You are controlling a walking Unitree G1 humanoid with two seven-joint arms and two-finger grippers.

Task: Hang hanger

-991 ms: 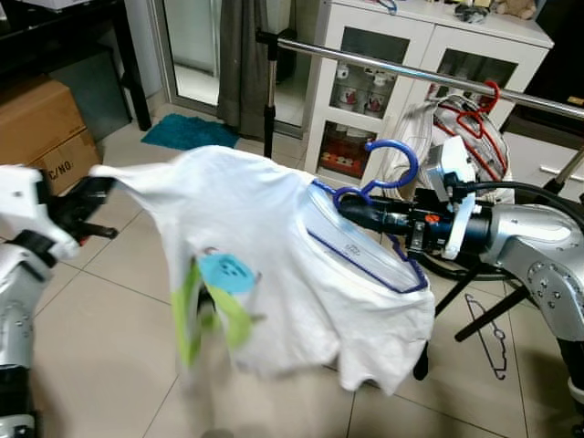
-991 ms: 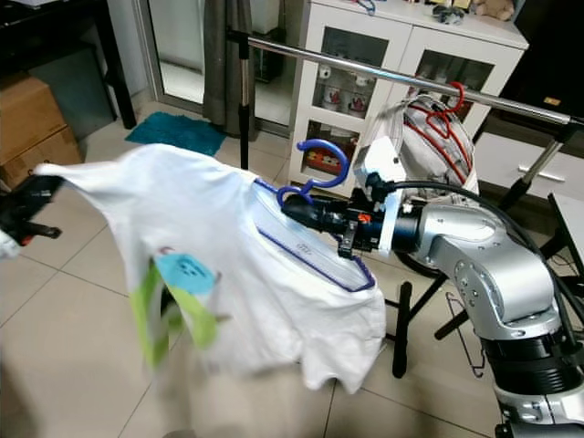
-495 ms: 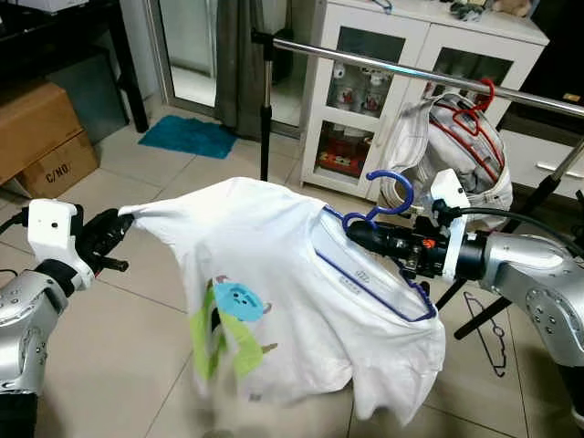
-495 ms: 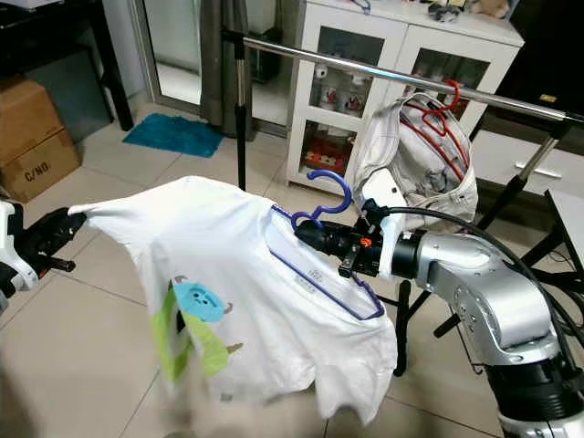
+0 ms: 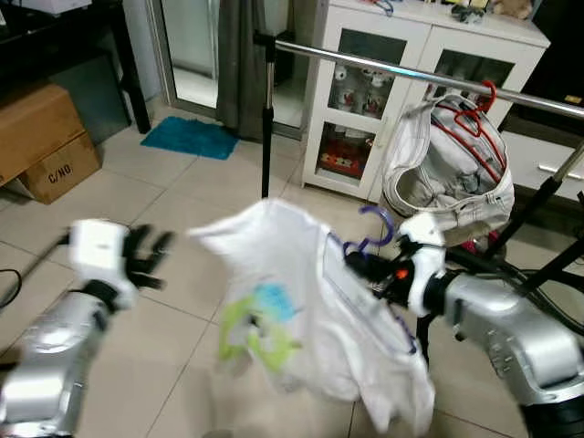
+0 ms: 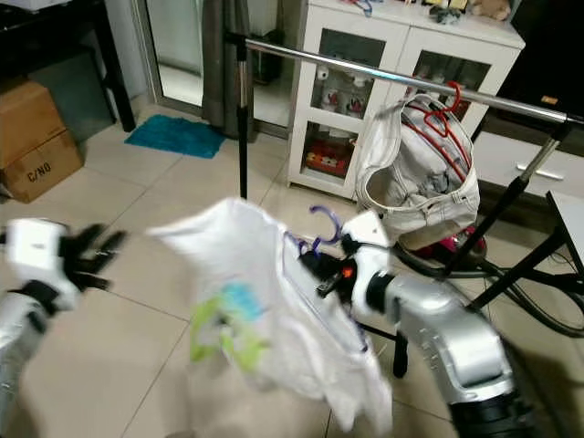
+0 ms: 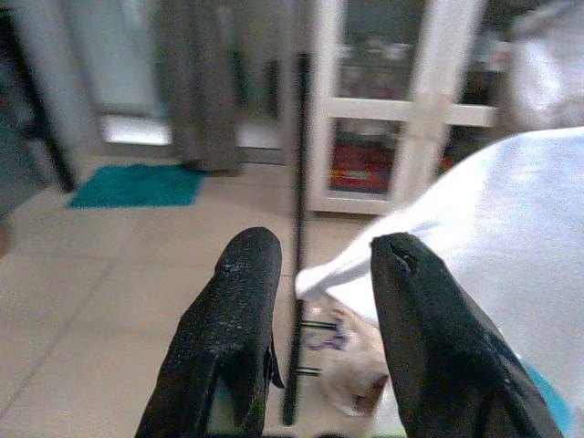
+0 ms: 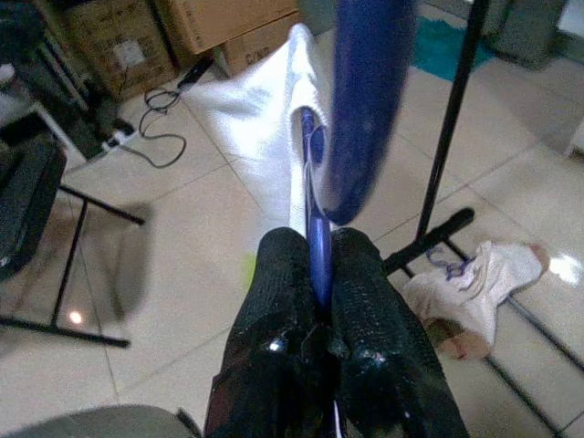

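Across the top of the frame runs the shiny chrome garment rail (image 5: 383,66), with a bundle of pale quilted clothing (image 5: 449,169) hanging on red wire hangers at upper right. Centre frame, the soft white cotton T-shirt with a blue and green cartoon print (image 5: 301,319) drapes limp and blurred from the blue plastic hanger (image 5: 370,230), whose curved hook sits well below the rail. The right gripper (image 8: 319,274) is clamped tight on that hanger's neck, textured black fingers pinching the thin blue stem. At left, the left gripper (image 7: 315,274) holds nothing, fingers spread apart, the shirt's sleeve just beyond them.
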